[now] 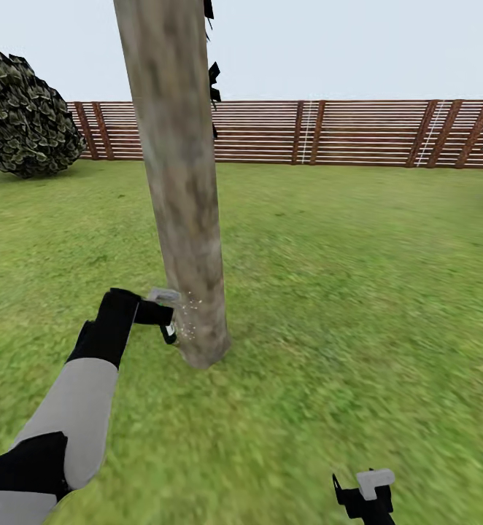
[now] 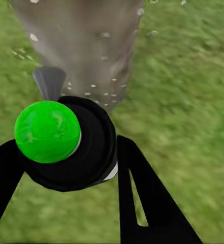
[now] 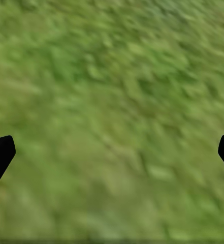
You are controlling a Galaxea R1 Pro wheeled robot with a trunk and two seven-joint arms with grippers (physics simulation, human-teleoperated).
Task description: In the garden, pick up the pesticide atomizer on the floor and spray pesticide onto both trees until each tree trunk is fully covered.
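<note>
One tree trunk (image 1: 182,189) stands right in front of the robot on the lawn (image 1: 358,292), and the left gripper (image 1: 167,317) is down low, just beside the trunk's base. It is clamped on the pesticide atomizer (image 2: 71,145): in the left wrist view the black fingers (image 2: 142,193) sit on both sides of the dark bottle w/ a bright green cap (image 2: 48,131). The grey nozzle (image 2: 50,81) points straight at the bark, so the bottle's long axis runs from the gripper toward the trunk. Small white drops (image 1: 189,315) hang btwn nozzle and bark, so I think the spray is on.

Left arm is stretched fwd and low, reaching in from the trunk's left side. It only aims at the bottom part, so the next move prob. needs the nozzle to go up the trunk and round it.

Right gripper (image 1: 364,497) hangs low near the robot, well apart from the trunk. Its finger tips (image 3: 1,152) are spread wide over grass, holding nothing.

Fence (image 1: 344,133) and a dark bush (image 1: 22,113) are far back.
</note>
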